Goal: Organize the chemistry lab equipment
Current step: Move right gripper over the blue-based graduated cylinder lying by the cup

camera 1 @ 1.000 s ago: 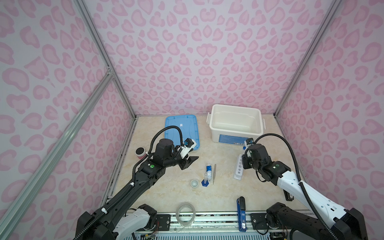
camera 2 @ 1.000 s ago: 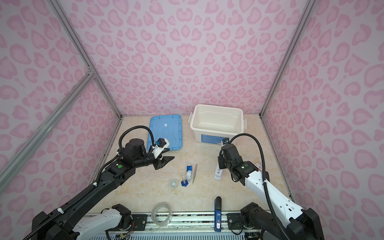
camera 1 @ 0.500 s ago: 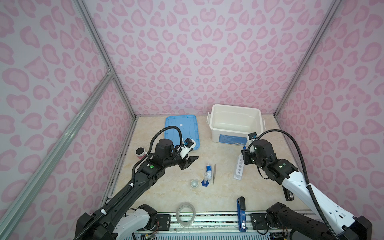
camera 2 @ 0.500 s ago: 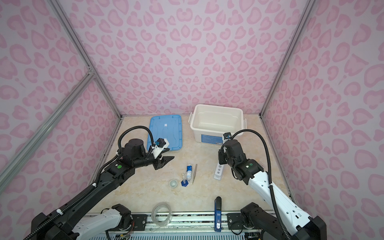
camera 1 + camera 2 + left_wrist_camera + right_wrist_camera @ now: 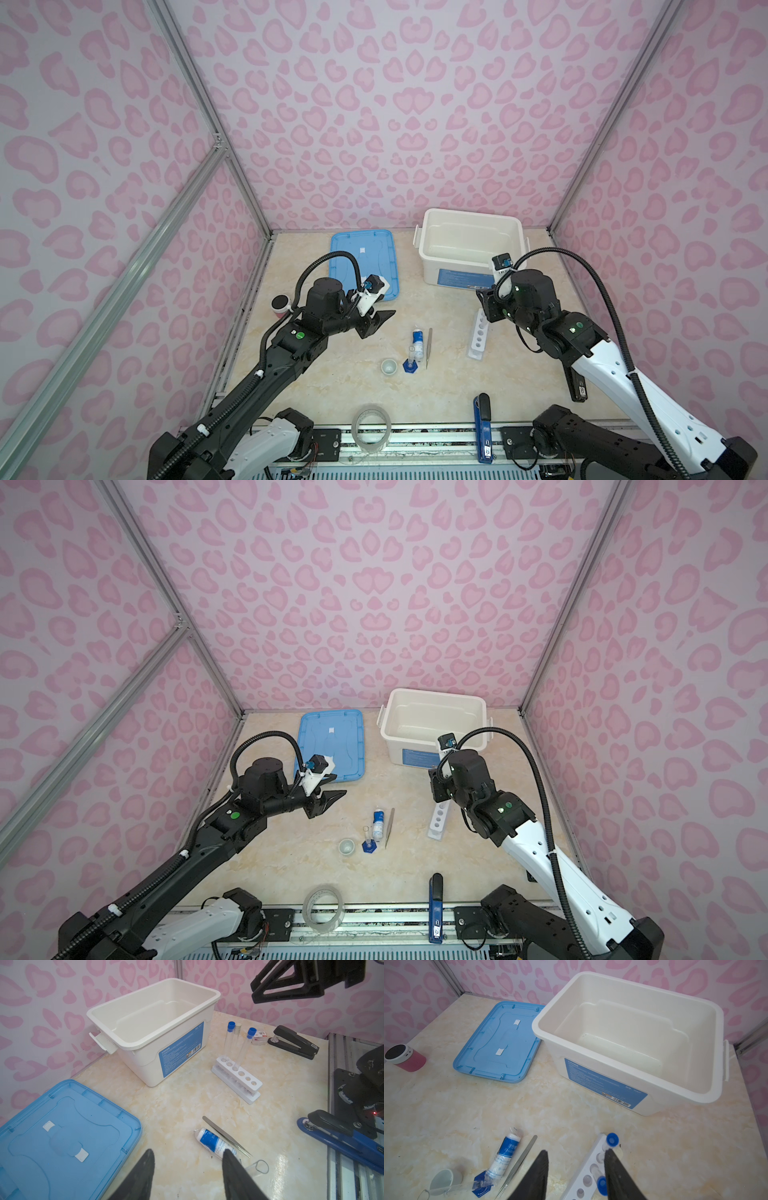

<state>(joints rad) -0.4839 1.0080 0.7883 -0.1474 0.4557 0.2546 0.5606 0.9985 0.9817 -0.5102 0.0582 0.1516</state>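
The white six-hole rack (image 5: 478,338) (image 5: 236,1080) lies right of centre with three capped test tubes (image 5: 230,1043) standing at its far end. My right gripper (image 5: 576,1153) (image 5: 487,309) hovers open over that end, one finger beside the blue caps (image 5: 612,1139), gripping nothing. In the middle lie the blue-labelled white bottle (image 5: 417,343) (image 5: 504,1155), the metal tweezers (image 5: 429,347) (image 5: 226,1138), the blue-based clear cylinder (image 5: 411,361) (image 5: 452,1187) standing upright and the small white dish (image 5: 388,366). My left gripper (image 5: 188,1152) (image 5: 376,322) hangs open and empty just left of the bottle.
An open white bin (image 5: 469,220) stands at the back right, its blue lid (image 5: 363,262) flat beside it. A pink speaker (image 5: 281,305) sits far left. A tape roll (image 5: 371,428) and blue stapler (image 5: 482,428) lie at the front edge, a black stapler (image 5: 575,386) under the right arm.
My right gripper's jaws have widened and its wrist has lifted a little over the rack's far end. The left arm has stayed still.
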